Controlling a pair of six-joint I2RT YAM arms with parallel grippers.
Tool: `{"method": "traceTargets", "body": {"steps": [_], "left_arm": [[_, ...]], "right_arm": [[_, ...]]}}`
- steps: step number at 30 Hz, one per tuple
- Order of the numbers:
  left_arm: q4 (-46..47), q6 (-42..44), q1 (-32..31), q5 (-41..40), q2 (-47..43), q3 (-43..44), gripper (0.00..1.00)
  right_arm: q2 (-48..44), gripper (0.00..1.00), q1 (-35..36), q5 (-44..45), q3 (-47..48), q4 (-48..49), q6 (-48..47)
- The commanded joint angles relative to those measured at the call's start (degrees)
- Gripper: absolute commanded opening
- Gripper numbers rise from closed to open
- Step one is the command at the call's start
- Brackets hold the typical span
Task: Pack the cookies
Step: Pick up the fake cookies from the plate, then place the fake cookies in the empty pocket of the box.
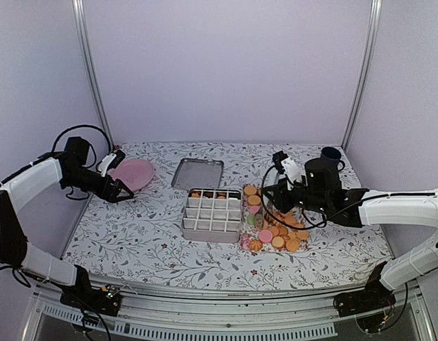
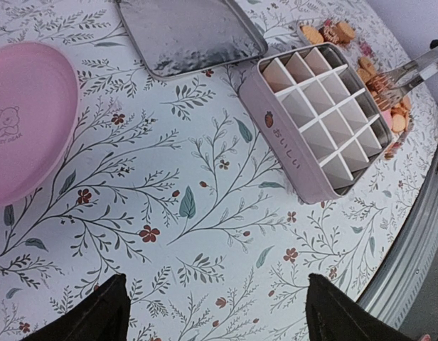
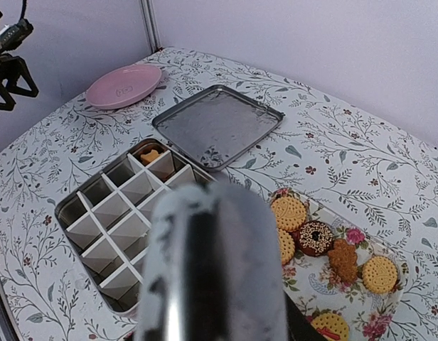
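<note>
Many small round cookies [image 1: 276, 231], mostly golden-orange with a few pink and green, lie on a floral tray [image 1: 245, 213] right of the divided box [image 1: 212, 213]. In the right wrist view, golden cookies [image 3: 289, 212] and a dark brown one [image 3: 316, 238] show on the tray. A few cookies [image 1: 198, 193] sit in the box's back row. My right gripper [image 1: 274, 193] is above the tray, shut on metal tongs [image 3: 215, 270] that fill its view and hide its fingers. My left gripper [image 1: 119, 188] is open and empty by the pink plate [image 1: 134, 172], its fingertips [image 2: 98, 316] wide apart.
The box's metal lid [image 1: 198, 172] lies flat behind the box. A dark blue cup [image 1: 331, 155] stands at the back right behind the right arm. The pink plate is at the back left. In the left wrist view the box [image 2: 326, 121] is mostly empty compartments.
</note>
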Motion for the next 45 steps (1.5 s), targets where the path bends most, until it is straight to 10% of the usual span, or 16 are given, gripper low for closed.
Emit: {"method": "traceTargets", "body": {"steps": [1,14,45], "left_arm": [[-0.07,0.29,0.26,-0.22,-0.62,0.28,0.86],[0.31,0.05,0.32,0.29,-0.39,0.36,0.86],[1.51,0.31,0.2,-0.78,-1.82,-0.75,0.86]], "right_arm": [[0.02,0.37,-0.28,-1.77,-0.56,2.07,0.23],[-7.36,0.0,-0.19,-0.37,-0.58,-1.51,0.04],[21.73,0.16,-0.19,-3.18,30.75,-0.14,-9.96]]}}
